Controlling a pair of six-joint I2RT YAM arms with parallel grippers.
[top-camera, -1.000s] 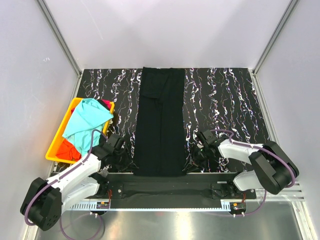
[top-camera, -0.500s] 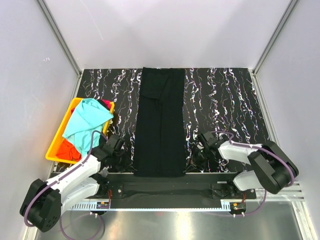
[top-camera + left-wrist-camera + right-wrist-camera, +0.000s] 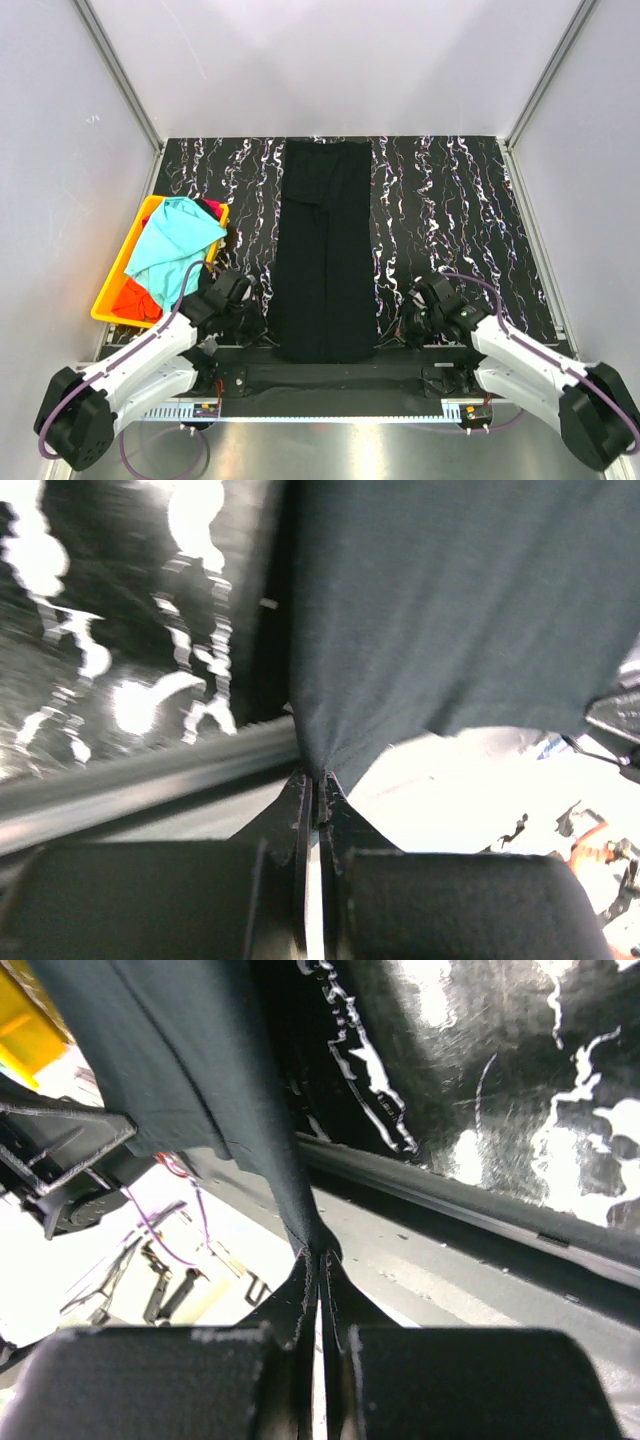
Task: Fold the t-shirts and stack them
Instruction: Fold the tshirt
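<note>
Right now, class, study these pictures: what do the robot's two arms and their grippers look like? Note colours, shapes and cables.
Both arms match: the left arm and right arm have smooth white shells between bulky black joints, each trailed by a looping purple cable. The left gripper and right gripper are matt black, their fingers tapering to thin tips.

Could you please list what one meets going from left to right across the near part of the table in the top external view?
yellow bin → left gripper → black trousers → right gripper
</note>
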